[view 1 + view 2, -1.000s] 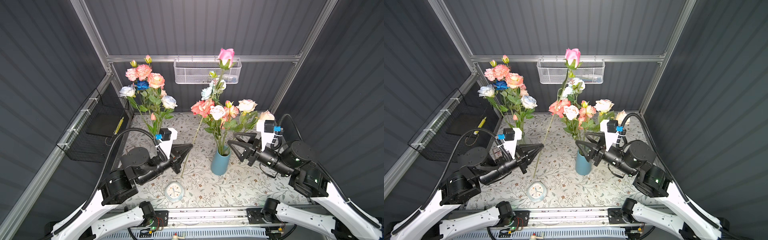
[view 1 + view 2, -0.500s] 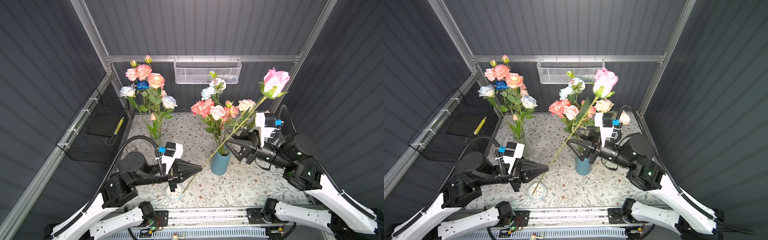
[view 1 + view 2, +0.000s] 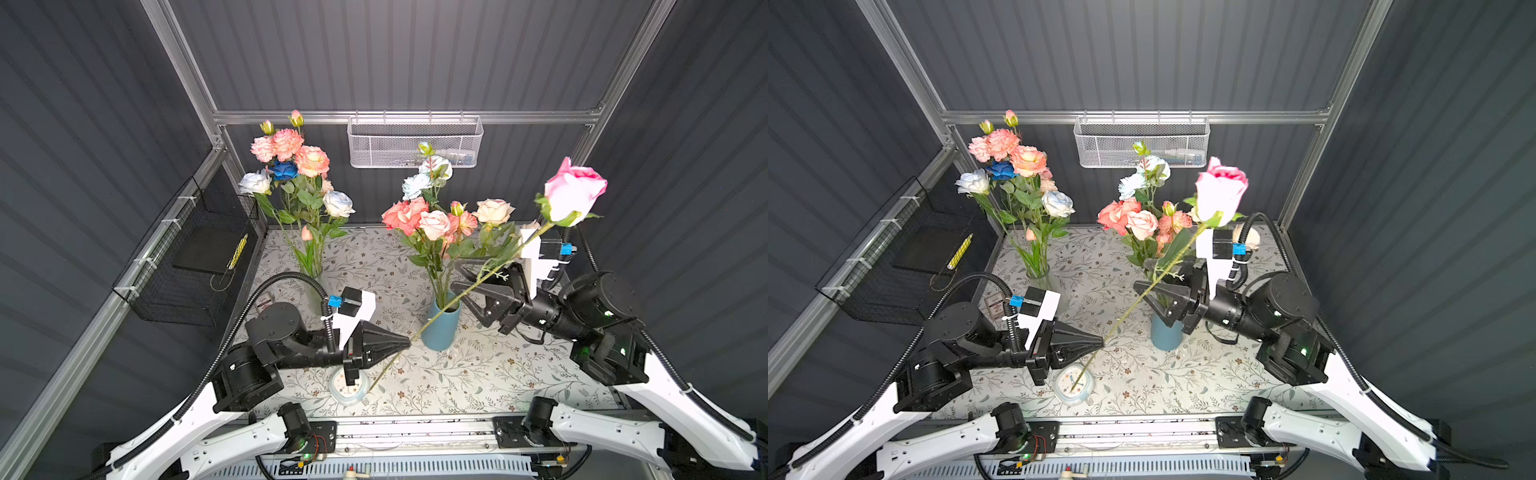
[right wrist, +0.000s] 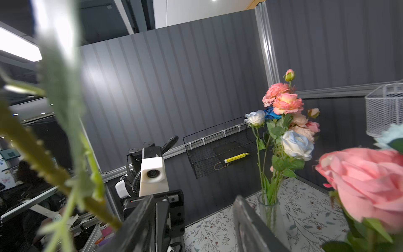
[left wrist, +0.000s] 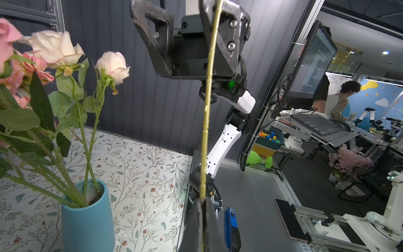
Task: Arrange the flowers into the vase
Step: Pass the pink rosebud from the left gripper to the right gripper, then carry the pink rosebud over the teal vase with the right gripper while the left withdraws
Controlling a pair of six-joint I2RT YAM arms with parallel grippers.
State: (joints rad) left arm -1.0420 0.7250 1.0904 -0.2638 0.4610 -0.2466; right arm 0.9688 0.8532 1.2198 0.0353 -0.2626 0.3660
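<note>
**Left end effector**: jaws together, clamped low on the stem of a pink rose. The stem slants up toward the right arm. The bloom stands high beside that arm's wrist and shows only in the top views.

**Right end effector**: jaws apart, with the stem passing outside them, near the blue vase. The top views do not show whether the stem touches a finger.

**Left wrist view:** the closed tips pinch the yellow-green stem. The right end effector appears head-on, its fingers well apart, and the stem crosses one of them. Cream roses stand upright in the blue vase among other flowers.

**Right wrist view:** the stem and a leaf are blurred close to the lens, beside one finger. A second bunch stands in a clear glass vase on the counter. A black wire basket on the side wall holds a yellow marker.

**Stem end:** in a top view it shows over a small clock lying on the counter. Whether it touches the clock cannot be told.
</note>
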